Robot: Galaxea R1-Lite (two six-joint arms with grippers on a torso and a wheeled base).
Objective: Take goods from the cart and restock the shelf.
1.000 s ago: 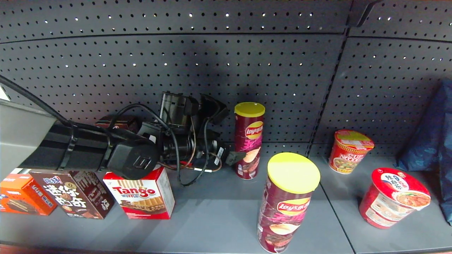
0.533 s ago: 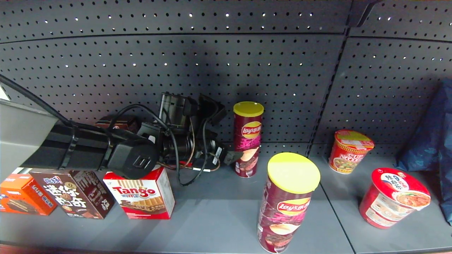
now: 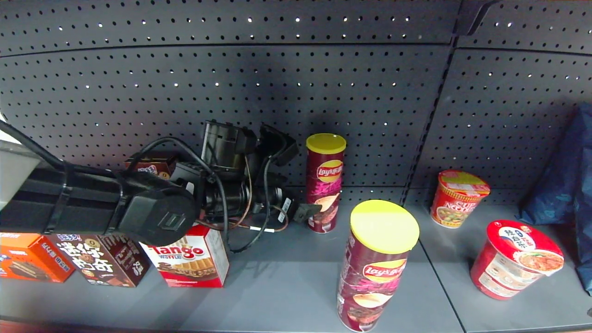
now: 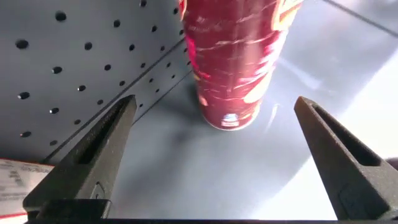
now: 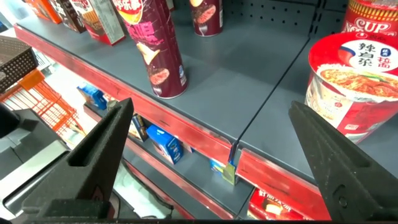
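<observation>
Two maroon chips cans with yellow lids stand upright on the grey shelf. The rear can is by the pegboard and the front can is near the shelf edge. My left gripper lies low on the shelf just left of the rear can. In the left wrist view it is open, and the rear can stands a little beyond its fingertips, untouched. My right gripper is open and holds nothing, hovering off the shelf's front edge, with the front can beyond it.
In front of and partly under the left arm sit a wafer box, a chocolate box and an orange box. A cup noodle, a red noodle bowl and a blue bag fill the right. An orange wire cart stands below the shelf.
My left arm has drawn back to the left, away from the rear chips can. The can stays upright in place.
</observation>
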